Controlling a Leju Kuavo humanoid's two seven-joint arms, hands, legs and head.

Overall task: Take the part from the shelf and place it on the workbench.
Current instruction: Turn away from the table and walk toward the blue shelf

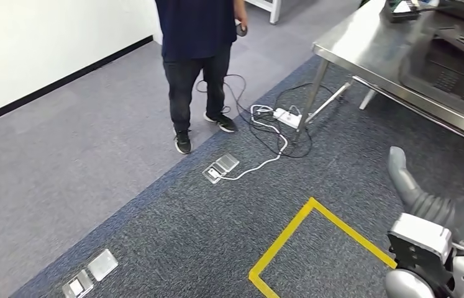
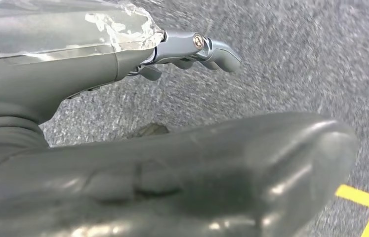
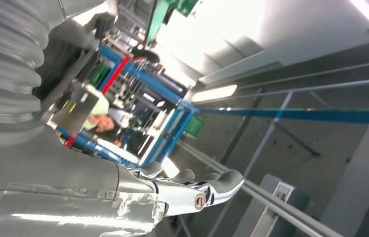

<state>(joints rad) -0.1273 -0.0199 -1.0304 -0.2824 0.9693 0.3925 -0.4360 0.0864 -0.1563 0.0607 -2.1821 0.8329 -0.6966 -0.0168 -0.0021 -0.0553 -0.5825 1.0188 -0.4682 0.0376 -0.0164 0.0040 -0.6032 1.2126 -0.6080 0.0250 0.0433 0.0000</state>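
- The part and the shelf cannot be made out from the head view, so how the part will handle (weight, stiffness, slip) cannot be judged yet; nor can a holding place.
- The left hand (image 2: 192,49) hangs over the grey carpet (image 2: 291,64), fingers loosely extended, holding nothing.
- The right hand (image 3: 192,190) is raised, fingers straight and apart, also holding nothing.
- The steel workbench (image 1: 366,43) stands ahead to the right, with a dark tray (image 1: 453,68) on it.
- A person (image 1: 198,62) stands ahead beside floor cables (image 1: 266,130); yellow floor tape (image 1: 291,236) lies near.
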